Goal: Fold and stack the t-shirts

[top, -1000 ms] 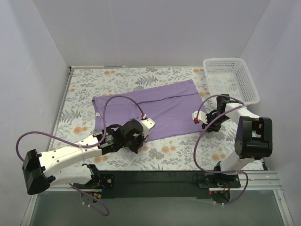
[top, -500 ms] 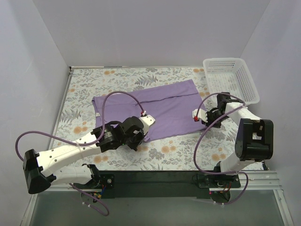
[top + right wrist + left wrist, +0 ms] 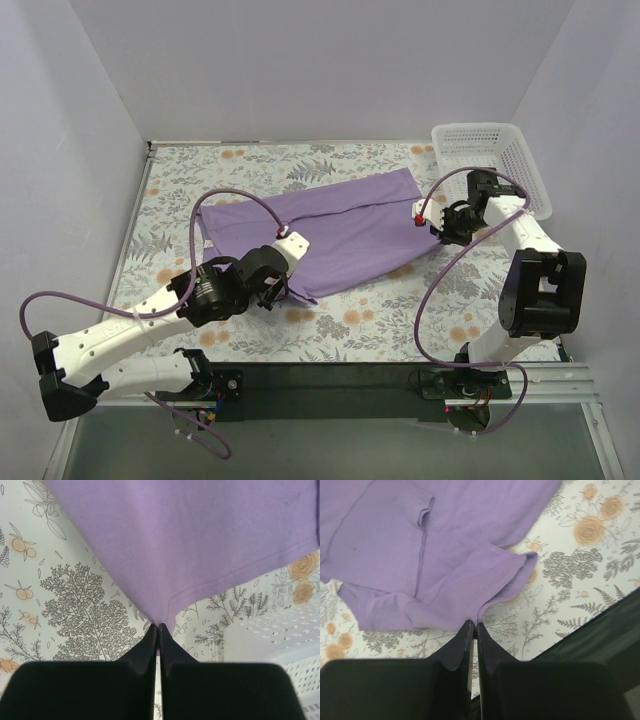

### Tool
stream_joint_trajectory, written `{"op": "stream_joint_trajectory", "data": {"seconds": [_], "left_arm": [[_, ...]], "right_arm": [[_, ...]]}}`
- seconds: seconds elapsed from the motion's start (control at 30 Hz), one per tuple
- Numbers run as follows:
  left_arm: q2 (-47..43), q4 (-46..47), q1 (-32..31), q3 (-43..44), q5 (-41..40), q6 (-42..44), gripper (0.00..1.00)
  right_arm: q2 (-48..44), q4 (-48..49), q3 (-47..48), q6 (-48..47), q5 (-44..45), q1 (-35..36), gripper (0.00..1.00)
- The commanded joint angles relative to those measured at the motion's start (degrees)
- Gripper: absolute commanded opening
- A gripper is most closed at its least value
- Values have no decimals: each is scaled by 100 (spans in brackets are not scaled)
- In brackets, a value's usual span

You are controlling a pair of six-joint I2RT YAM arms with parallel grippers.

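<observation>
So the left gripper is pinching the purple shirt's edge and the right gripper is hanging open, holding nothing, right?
Not quite. The left gripper is shut on the edge of the t-shirt, but the right gripper is shut too, pinching a corner of it; the right wrist view shows this.

table (image 3: 180, 195): floral top | on it: lavender t-shirt (image 3: 340, 225) | white lattice basket (image 3: 522, 182)

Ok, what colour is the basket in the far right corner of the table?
White: the lattice basket is plain white all over. It shows best in the top external view.
</observation>
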Motion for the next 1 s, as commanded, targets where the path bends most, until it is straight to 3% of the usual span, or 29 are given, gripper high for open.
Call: {"op": "stream_joint_trajectory", "data": {"seconds": [0.0,0.2,0.4,0.63,0.73,0.97], "left_arm": [[-347,-23,4,193,-1004,62,0],[-910,705,21,245,-2146,378,0],[-1201,1252,39,123,-2306,896,0],[-1227,1287,179,-281,-2192,836,0],[-1262,1533,513,-387,-2052,975,0],[-1087,1840,1796,-686,-751,1275,0]], "right_arm": [[141,-268,469,283,-263,7,1],[387,-347,890,503,-333,7,1],[519,-418,1049,583,-324,7,1],[616,-567,1233,591,-350,16,1],[721,-637,1383,705,-333,33,1],[959,-761,1726,829,-289,139,1]]}}
